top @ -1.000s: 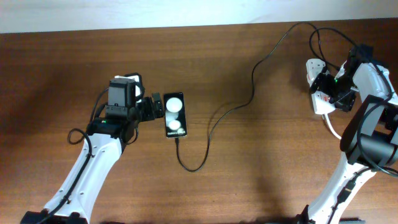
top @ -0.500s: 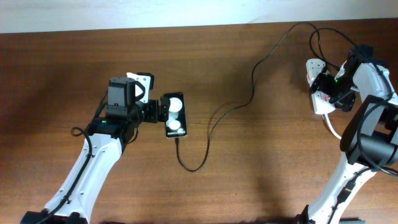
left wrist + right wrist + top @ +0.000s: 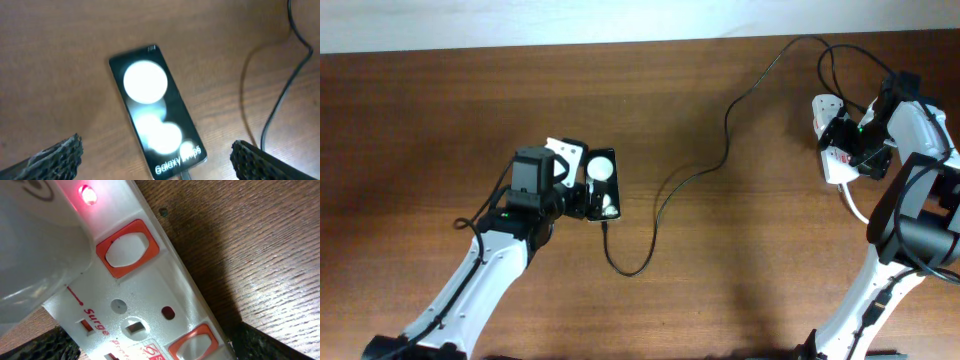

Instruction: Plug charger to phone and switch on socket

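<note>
The black phone (image 3: 604, 186) lies on the wooden table, its glossy face showing round white reflections. In the left wrist view the phone (image 3: 155, 115) lies between and ahead of my open left gripper (image 3: 160, 159); overhead, that gripper (image 3: 586, 190) overlaps the phone's left edge. The thin black charger cable (image 3: 692, 174) joins the phone's near end (image 3: 186, 175) and loops away to the far right. The white socket strip (image 3: 825, 110) is under my right gripper (image 3: 847, 142). Close up, the socket (image 3: 145, 305) shows a lit red lamp (image 3: 88, 194) and red-framed switches (image 3: 127, 247). My right gripper (image 3: 155, 349) straddles it, open.
The socket's thick white cord (image 3: 856, 206) trails toward the front on the right. A blurred white-grey body (image 3: 35, 245) sits on the strip at upper left. The table's far edge runs along the top of the overhead view.
My left arm has moved right and slightly toward the table's near edge, bringing its gripper from beside the phone to over its left edge. The right arm and the cable have not moved.
</note>
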Controlling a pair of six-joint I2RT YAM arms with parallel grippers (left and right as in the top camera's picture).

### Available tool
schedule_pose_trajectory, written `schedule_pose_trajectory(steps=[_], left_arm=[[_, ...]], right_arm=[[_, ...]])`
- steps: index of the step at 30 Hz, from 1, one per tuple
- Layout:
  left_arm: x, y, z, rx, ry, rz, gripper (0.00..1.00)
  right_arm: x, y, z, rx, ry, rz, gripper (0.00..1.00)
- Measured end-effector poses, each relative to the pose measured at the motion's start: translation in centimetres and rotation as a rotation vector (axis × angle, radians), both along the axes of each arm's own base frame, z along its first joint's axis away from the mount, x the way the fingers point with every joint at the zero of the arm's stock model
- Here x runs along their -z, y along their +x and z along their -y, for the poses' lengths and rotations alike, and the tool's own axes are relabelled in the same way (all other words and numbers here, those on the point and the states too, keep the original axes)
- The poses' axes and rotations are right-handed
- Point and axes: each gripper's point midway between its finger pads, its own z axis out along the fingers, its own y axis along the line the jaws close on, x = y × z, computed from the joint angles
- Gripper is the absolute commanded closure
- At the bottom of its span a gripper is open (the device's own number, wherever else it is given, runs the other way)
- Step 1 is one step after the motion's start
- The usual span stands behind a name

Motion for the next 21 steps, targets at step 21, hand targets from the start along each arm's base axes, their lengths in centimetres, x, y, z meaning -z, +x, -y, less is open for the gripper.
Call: schedule_pose_trajectory(steps=[21], left_arm=[[-0.5, -0.6, 1.2, 0.151, 0.001, 0.189, 0.01]], right_arm=[[0.0, 0.0, 0.0, 0.000, 0.000, 0.000, 0.01]])
